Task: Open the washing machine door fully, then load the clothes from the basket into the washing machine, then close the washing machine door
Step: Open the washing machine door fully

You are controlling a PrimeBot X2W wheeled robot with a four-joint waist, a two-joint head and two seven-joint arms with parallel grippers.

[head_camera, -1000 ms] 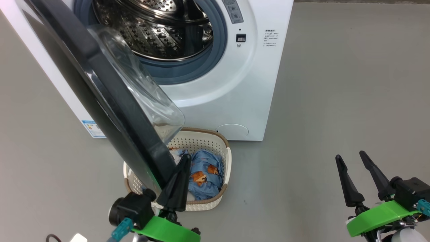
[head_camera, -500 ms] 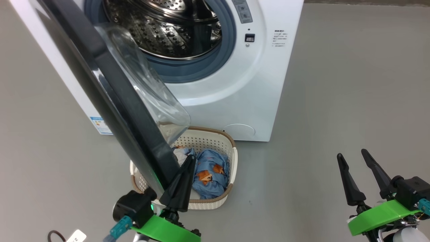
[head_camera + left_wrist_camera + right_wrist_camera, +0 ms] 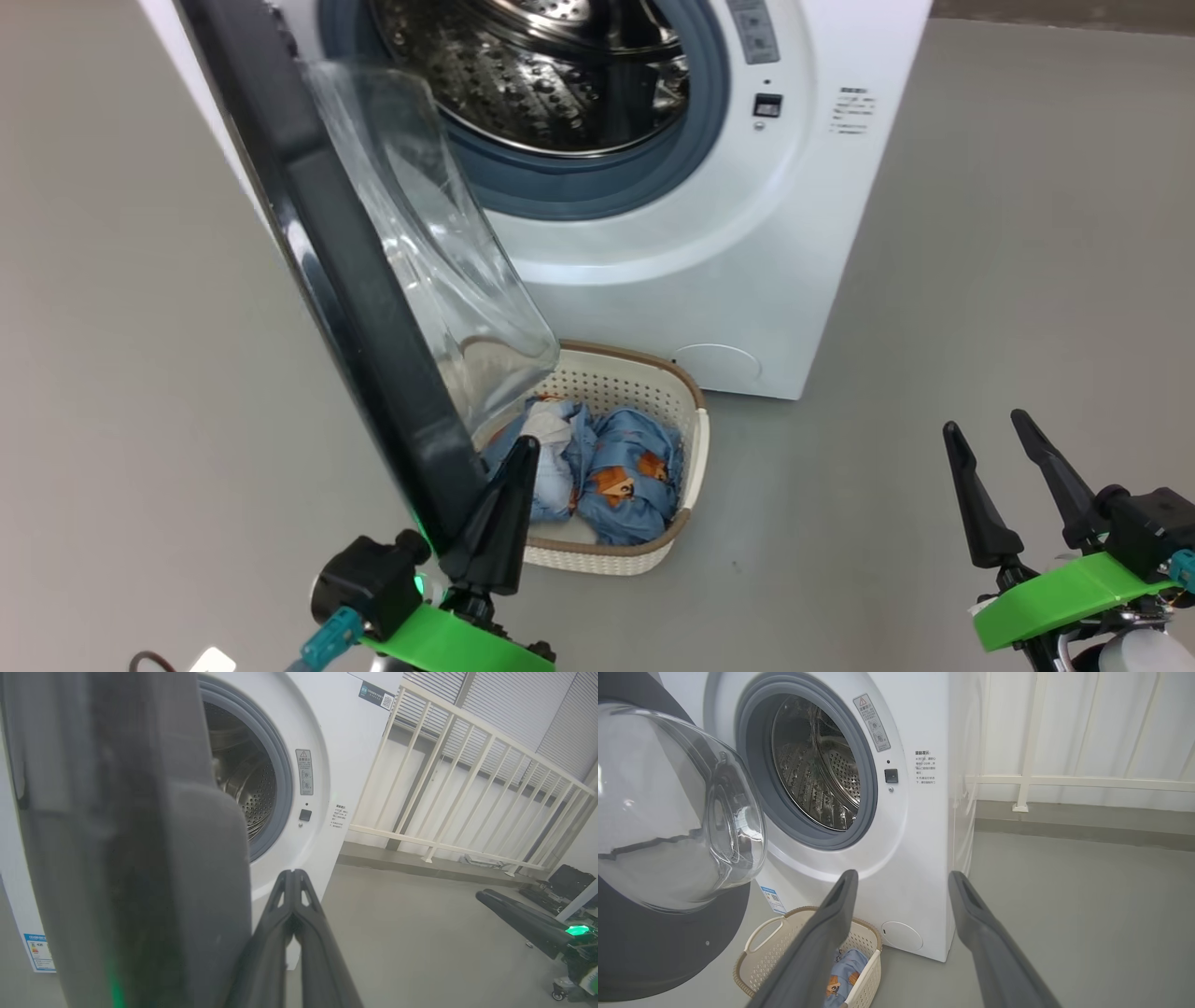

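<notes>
- The washing machine stands on the grey floor. Its mouth is uncovered, showing the steel drum ringed by the grey rubber gasket.
- The washing machine door is swung out on the robot's left and stands partly open. Its edge faces the head camera, and its clear glass bowl bulges toward the machine.
- The left gripper has its two dark fingers pressed together with nothing between them. It points up right beside the lower edge of the door's black rim, on the glass side. In the left wrist view the gripper lies along that rim, but whether it touches it cannot be told.
- The right gripper hangs over bare floor well to the right of the machine, with its fingers spread wide and empty. In the right wrist view the gripper points at the machine's lower front.
- The basket sits on the floor just in front of the machine, beside the round cover and partly under the door's glass bowl.
- The clothes lie inside the basket as two blue printed bundles side by side. The left one shows white lining.
- A blue label sticker is on the machine's front, low down beside the door.
- A pale railing runs behind the machine.
</notes>
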